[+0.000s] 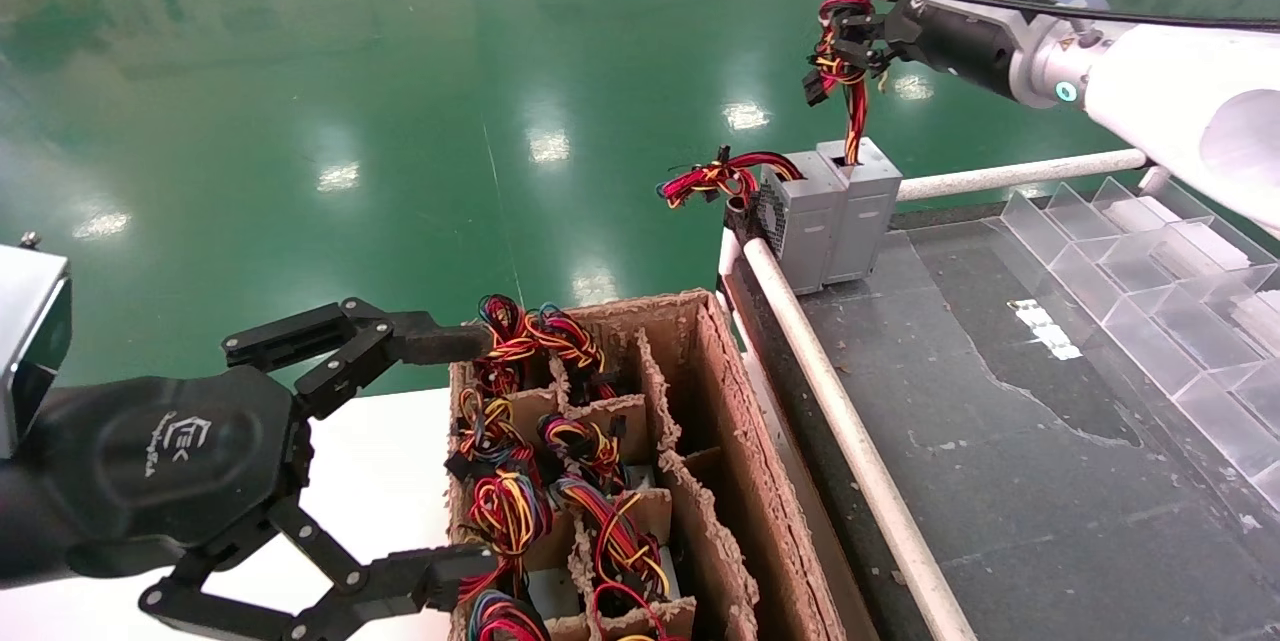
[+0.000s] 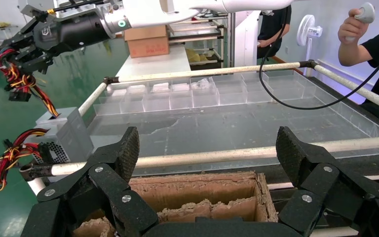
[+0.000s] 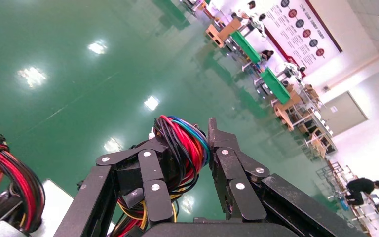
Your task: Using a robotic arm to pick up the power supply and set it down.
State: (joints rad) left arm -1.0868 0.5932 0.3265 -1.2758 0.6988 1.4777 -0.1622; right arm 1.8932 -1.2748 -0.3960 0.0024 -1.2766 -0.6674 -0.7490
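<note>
The dark grey counter (image 1: 1050,481) carries two small grey metal power supply boxes at its far corner; the right one, the power supply (image 1: 866,211), stands upright, apparently just set down. The right claw (image 1: 838,46) hangs above it, clenched on its red, yellow and black wire bundle (image 1: 845,71), likely the easiest handle. The left claw (image 1: 380,451) waits spread wide over the divided brown cardboard box (image 1: 700,441), its white logo unreadable.

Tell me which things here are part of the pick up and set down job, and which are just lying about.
Part of the job:
- right tool, shut on the wire bundle
- power supply, standing on the table

Lying about:
- second grey box beside it
- cardboard box of wired units
- clear trays
- left tool, open, idle by the cardboard box
</note>
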